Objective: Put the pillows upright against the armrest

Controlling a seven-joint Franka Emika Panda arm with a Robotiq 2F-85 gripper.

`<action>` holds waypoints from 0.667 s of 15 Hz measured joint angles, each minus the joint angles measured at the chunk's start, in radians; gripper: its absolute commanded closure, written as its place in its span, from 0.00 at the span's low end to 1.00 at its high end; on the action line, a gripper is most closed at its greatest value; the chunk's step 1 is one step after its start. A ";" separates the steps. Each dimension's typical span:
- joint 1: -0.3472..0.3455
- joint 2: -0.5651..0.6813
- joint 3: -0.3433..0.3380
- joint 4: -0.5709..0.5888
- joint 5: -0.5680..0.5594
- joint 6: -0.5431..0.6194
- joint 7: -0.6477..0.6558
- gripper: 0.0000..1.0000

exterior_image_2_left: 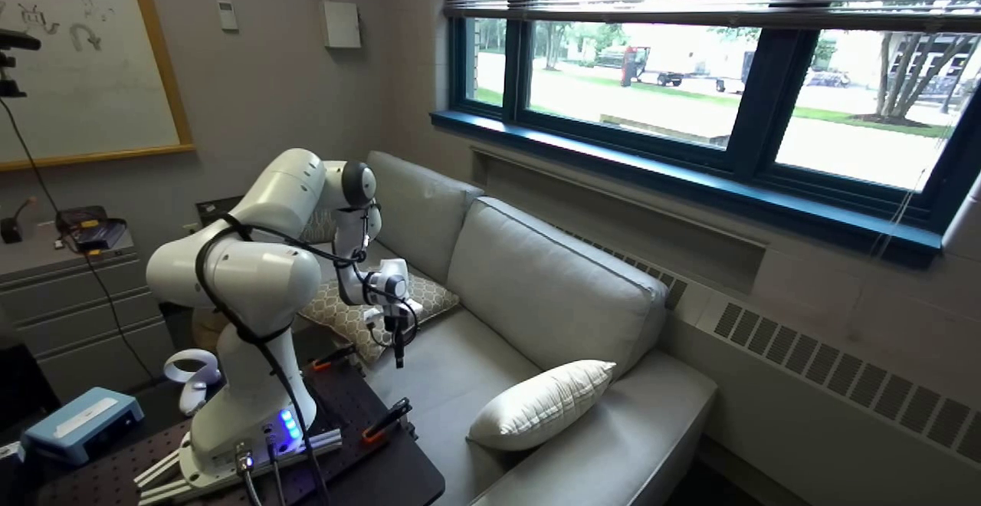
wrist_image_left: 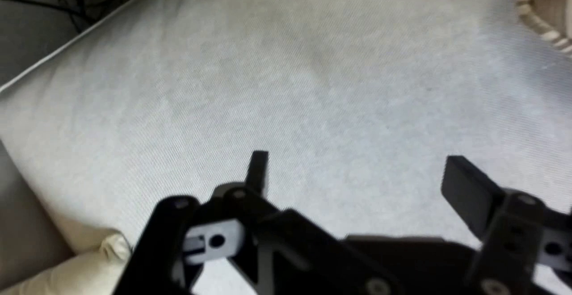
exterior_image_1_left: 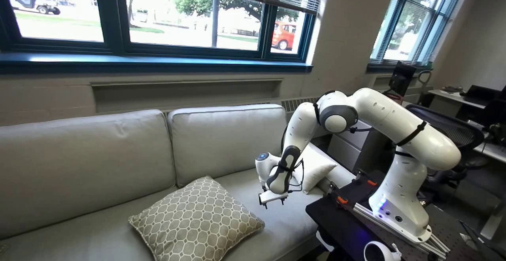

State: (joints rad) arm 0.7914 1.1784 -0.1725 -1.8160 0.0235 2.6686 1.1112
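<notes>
The tan lattice pillow (exterior_image_1_left: 197, 221) lies flat on the couch seat, with one corner of this pillow (wrist_image_left: 547, 9) at the top right of the wrist view. The cream-white pillow (exterior_image_2_left: 540, 406) rests tilted beside the padded armrest (exterior_image_2_left: 613, 452), seeming to lean on it. A corner of that cream pillow (wrist_image_left: 76, 272) enters the wrist view at the bottom left. Between the two pillows, above the bare seat, hangs my gripper (wrist_image_left: 357, 163), pointing down. Its fingers (wrist_image_left: 469, 192) are wide apart with only seat fabric behind the gap. In an exterior view the gripper (exterior_image_1_left: 274, 204) touches neither pillow.
Tall back cushions (exterior_image_1_left: 229, 138) line the couch by the window wall. A black table (exterior_image_2_left: 383, 475) carrying the robot base stands at the couch front, with orange-tipped clamps (exterior_image_2_left: 387, 422) on its edge. A patterned cushion (exterior_image_2_left: 318, 226) shows partly behind the arm.
</notes>
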 measured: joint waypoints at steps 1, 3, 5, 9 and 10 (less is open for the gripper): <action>0.031 0.000 -0.026 -0.007 -0.014 0.003 0.003 0.00; 0.058 0.000 -0.044 -0.013 -0.020 0.005 0.004 0.00; 0.054 0.001 -0.040 -0.013 -0.019 0.011 0.002 0.00; 0.040 0.004 -0.049 -0.029 -0.020 0.120 0.006 0.00; 0.066 0.010 -0.074 -0.029 -0.021 0.146 0.016 0.00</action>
State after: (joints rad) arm 0.8576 1.1880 -0.2464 -1.8446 0.0026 2.8146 1.1277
